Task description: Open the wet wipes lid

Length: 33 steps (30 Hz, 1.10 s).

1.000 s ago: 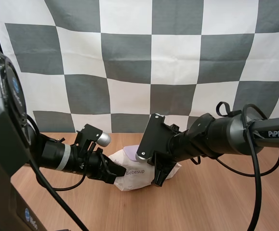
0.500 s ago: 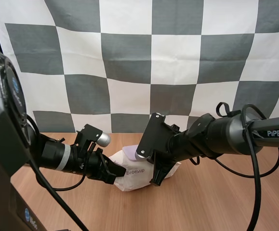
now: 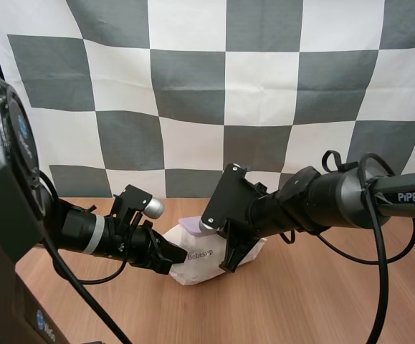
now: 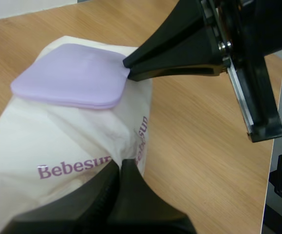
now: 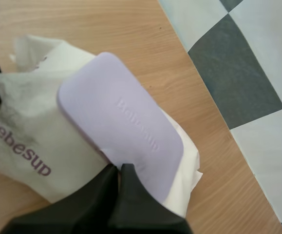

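On the desk (image 3: 322, 301) a white wet wipes pack (image 3: 196, 261) is laid flat, between both arms. Its lilac lid (image 5: 123, 126) is seen flat and closed, so nothing is opened yet. The left gripper (image 4: 120, 163) fingers are closed on the pack's near edge, film apparently pinched. The right gripper (image 5: 119, 168) fingers are pressed together, the lid's rim held between the tips; the left only holds the pack still.

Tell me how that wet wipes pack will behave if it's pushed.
The pack looks soft: its white wrap is creased, so it would likely buckle rather than slide. The lilac lid looks stiffer and smooth, maybe slippery.
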{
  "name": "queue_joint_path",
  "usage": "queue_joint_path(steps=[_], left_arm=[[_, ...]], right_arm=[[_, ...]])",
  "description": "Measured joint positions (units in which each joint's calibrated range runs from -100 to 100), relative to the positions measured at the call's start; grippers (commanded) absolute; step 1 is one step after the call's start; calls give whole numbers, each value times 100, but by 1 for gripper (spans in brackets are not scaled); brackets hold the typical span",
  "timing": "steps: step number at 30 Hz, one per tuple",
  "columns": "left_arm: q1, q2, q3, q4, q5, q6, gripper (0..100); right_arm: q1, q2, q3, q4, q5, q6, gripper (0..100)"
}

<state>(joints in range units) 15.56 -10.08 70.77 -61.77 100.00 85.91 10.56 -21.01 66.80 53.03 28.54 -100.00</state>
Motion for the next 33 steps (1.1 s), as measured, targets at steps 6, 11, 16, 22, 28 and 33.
queue_joint_path(steps=[6, 11, 16, 22, 28, 33], left_arm=[[0, 0, 0, 14, 0, 0, 0], [0, 0, 0, 14, 0, 0, 0], [0, 0, 0, 14, 0, 0, 0], [0, 0, 0, 24, 0, 0, 0], [0, 0, 0, 80, 0, 52, 0], [0, 0, 0, 133, 0, 66, 0]], right_arm=[[0, 0, -240, 178, 158, 0, 0], [0, 0, -534, 390, 351, 6, 0], [0, 0, -555, 463, 390, 6, 0], [161, 40, -555, 623, 219, 6, 0], [605, 668, -571, 595, -1062, 6, 0], [659, 1181, -973, 661, -2013, 6, 0]])
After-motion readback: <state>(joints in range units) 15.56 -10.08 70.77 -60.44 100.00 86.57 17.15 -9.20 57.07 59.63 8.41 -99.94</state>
